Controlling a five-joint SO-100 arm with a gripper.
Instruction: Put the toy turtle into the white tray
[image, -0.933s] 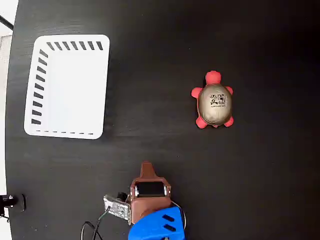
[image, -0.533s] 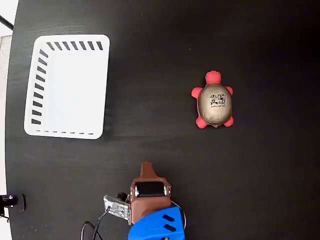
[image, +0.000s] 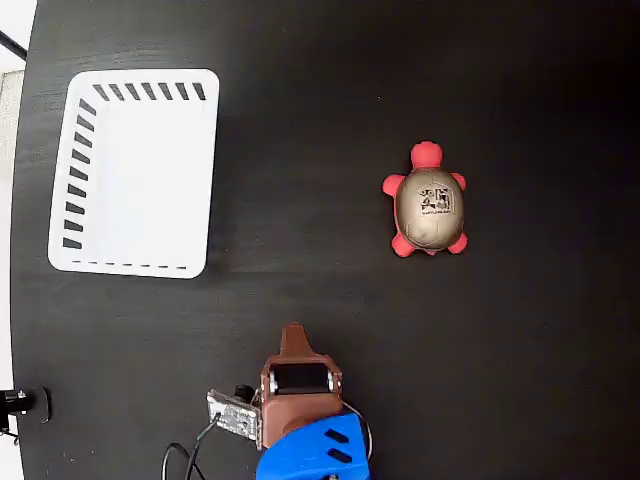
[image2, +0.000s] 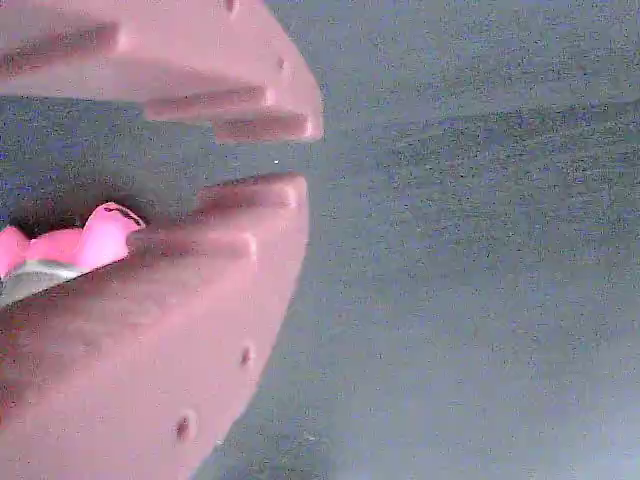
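The toy turtle (image: 428, 208), with red head and legs and a grey-gold shell bearing a black mark, lies on the black table right of centre in the fixed view. The white tray (image: 135, 170) sits at the upper left with nothing in it. My brown gripper (image: 292, 332) is low in the middle, pointing up the picture, well apart from both. In the wrist view the gripper (image2: 305, 158) has its fingers almost touching at the tips with nothing held. A pink bit of the turtle (image2: 70, 245) peeks through the gap behind them.
The blue arm segment (image: 315, 450) and a small circuit board with wires (image: 232, 418) sit at the bottom edge. The table's left edge (image: 18, 240) runs just beside the tray. A small black fitting (image: 20, 402) sits at the lower left.
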